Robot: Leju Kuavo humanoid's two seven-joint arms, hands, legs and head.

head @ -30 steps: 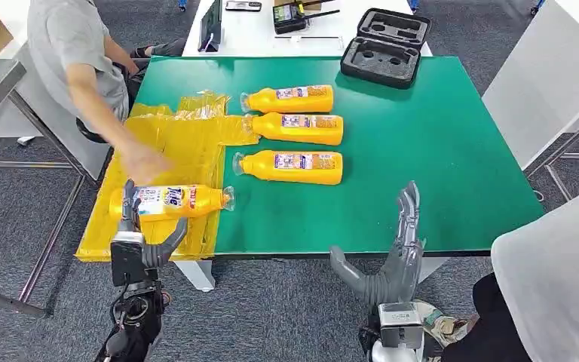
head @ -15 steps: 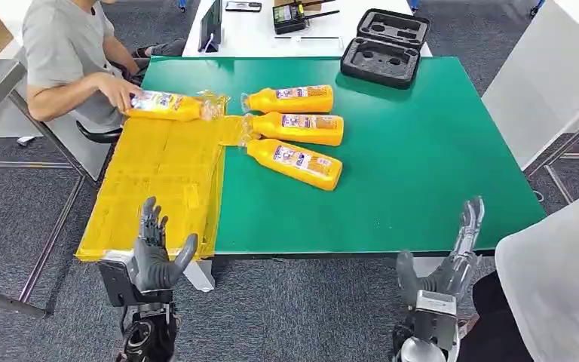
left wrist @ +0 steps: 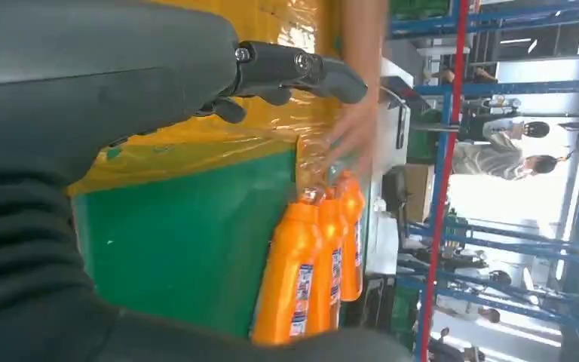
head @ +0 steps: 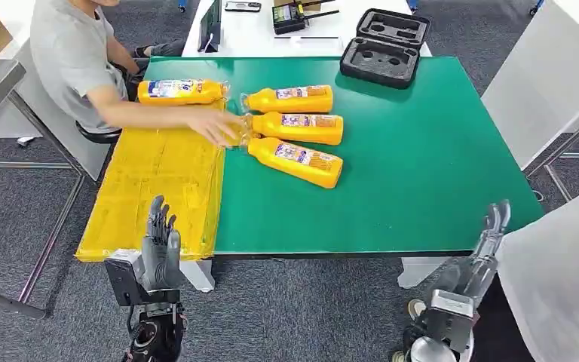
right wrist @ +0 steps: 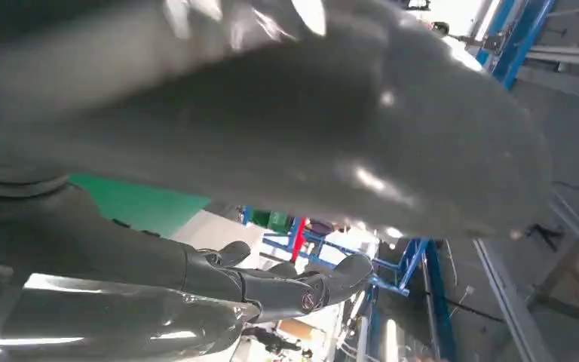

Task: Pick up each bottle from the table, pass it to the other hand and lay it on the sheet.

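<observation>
Head view: both hands empty, fingers spread, left hand [head: 160, 249] and right hand [head: 482, 253] off the table edge. Bottles [head: 295, 161] on green mat; person's hand [head: 219, 127] among them, collision risk if reaching.

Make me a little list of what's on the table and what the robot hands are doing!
Bottles: four orange bottles; three side by side on the green table, one at the far edge of the yellow sheet.
Person: a hand reaching to the bottle caps.
Left robot hand: open, holds nothing, at the sheet's near edge.
Right robot hand: open, holds nothing, off the table's near right corner.
Black case: open, far side.
</observation>
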